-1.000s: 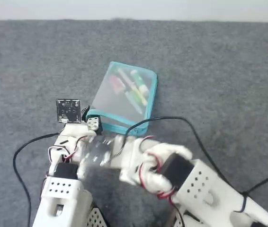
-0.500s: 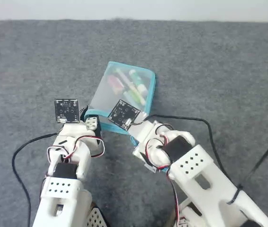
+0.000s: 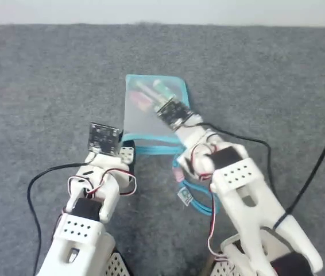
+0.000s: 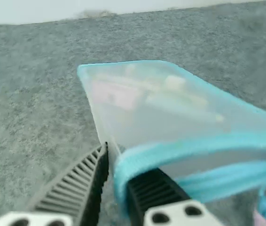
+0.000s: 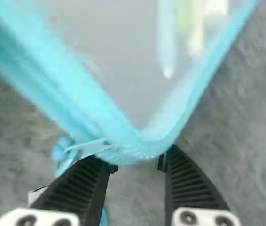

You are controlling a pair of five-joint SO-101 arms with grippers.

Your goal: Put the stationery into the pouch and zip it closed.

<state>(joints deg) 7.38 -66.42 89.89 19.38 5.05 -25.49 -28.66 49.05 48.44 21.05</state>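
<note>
Left wrist view gives you your left gripper [image 4: 119,193] clenched on the pouch [image 4: 170,117]: the thick teal zipper edge at one corner runs down between the two ribbed jaws, which press it from both sides. Ahead of that gripper the clear face of the pouch spreads away over the grey cloth table [image 4: 29,117], and the stationery [image 4: 170,92] lies inside it as pale pink, green and white shapes. Off to the side of your jaws a teal strap [image 4: 231,181] trails from the same zipper edge.

Your right gripper [image 5: 133,188] is closing, its jaws still partly apart with another corner of the pouch sitting just between their tips. Whether the tips touch the fabric you cannot tell. The metal zip pull [image 5: 88,147] lies against the teal edge right beside one jaw tip, with a small teal bead [image 5: 61,153] hanging next to it.

From the high view, both arms meet the pouch along its near edge, your left gripper at the end nearest its own arm and the right arm's wrist over the other end. The pens show through the far part of the pouch beyond both grippers.
</note>
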